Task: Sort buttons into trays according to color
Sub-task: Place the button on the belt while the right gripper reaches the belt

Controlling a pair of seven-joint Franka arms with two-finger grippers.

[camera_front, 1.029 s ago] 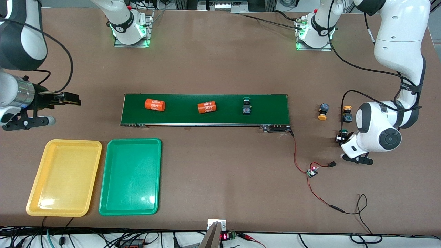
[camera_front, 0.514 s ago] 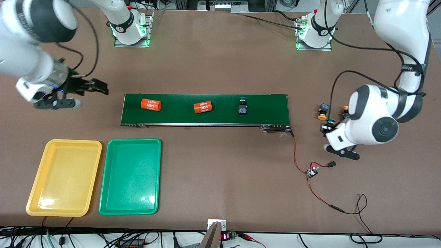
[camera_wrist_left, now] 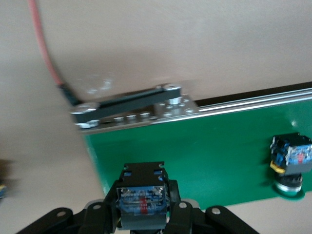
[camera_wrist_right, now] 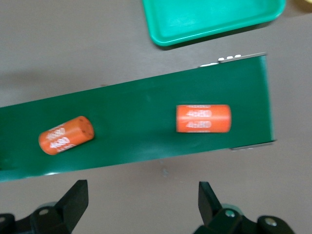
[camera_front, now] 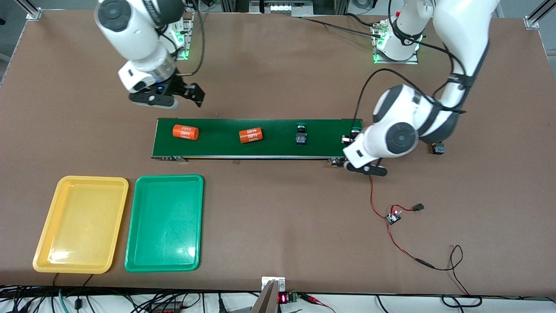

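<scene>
My left gripper (camera_wrist_left: 144, 214) is clamped on a button (camera_wrist_left: 142, 200) and now hangs over the conveyor belt (camera_front: 260, 150) at the left arm's end, having swung in from the counter (camera_front: 278, 226) past that end, where it was a second ago. In the front view the button's green cap shows beside my own wrist. I judge that I am feeding this button onto the belt rather than carrying it straight to a tray. My right gripper (camera_wrist_right: 141, 207) stands wide open and empty, and has travelled from the counter's edge to hover just beside the belt's other end, over the counter next to the first orange cylinder (camera_front: 185, 132). On the belt, a green-capped button (camera_front: 300, 134) and the second orange cylinder (camera_front: 251, 135) have both drifted toward the right arm's end since the earlier frame, so the belt seems to be running. One more button (camera_front: 437, 148) shows on the counter past the left arm's end, half hidden by my elbow. The yellow tray (camera_front: 43, 256) and green tray (camera_front: 143, 265) lie side by side nearer the front camera, both holding nothing; no button is sorted yet.
</scene>
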